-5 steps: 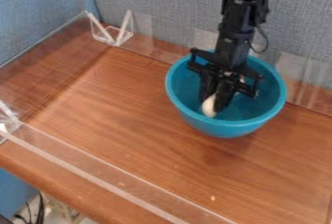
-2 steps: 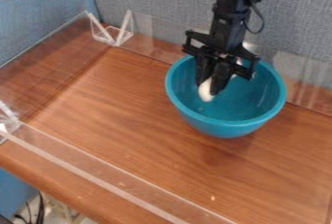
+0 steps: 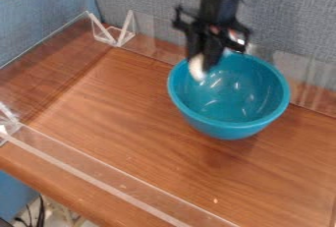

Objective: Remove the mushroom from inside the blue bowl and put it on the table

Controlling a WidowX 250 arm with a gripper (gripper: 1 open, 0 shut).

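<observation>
Cream-white mushroom (image 3: pixel 197 67) now hangs above the blue bowl (image 3: pixel 230 98) rim, upper centre, lifted out since a second ago. My gripper (image 3: pixel 199 64) is clamped tight on it; bare table (image 3: pixel 118 113) to the lower left comes next, I judge.

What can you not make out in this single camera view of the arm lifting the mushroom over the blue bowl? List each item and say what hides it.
- Gripper fingertips: motion blur smears them together with the mushroom, so the exact contact is unclear.
- Mushroom shape: only a pale blurred patch, too small for cap or stem.
- Upper arm: cut off by the top edge.
- Far outer wall of the blue bowl: hidden behind its own rim and the gripper.
- Table: its near-left corner is cut off.
</observation>
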